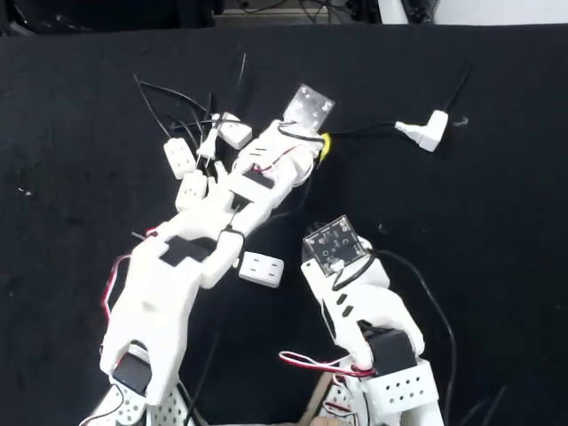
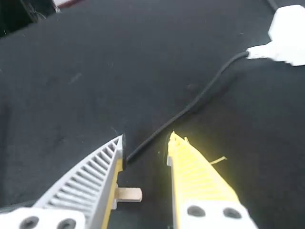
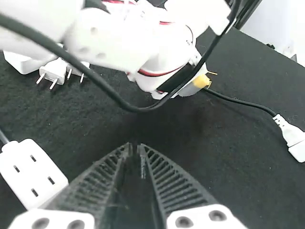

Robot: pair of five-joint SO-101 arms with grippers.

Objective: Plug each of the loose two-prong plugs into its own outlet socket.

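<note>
A white plug [image 1: 424, 130] lies at the back right, and its black cable [image 1: 359, 133] runs to my left gripper [image 1: 318, 147]. In the left wrist view that gripper [image 2: 145, 143] is open just above the cloth, the cable [image 2: 190, 107] passing between its grey and yellow fingertips toward the plug [image 2: 288, 38]. My right gripper [image 3: 135, 149] is shut with nothing in it, low over the cloth beside a white outlet block [image 3: 28, 171]. Loose two-prong plugs [image 3: 52, 74] lie beyond it, next to the left arm [image 3: 133, 38].
Several white outlet blocks [image 1: 179, 155] and thin black cables cluster at the back left, partly under the left arm. One outlet block [image 1: 262, 268] lies between the two arms. The right arm's wrist [image 1: 337, 244] stands at centre. Black cloth [image 1: 497, 222] covers the table.
</note>
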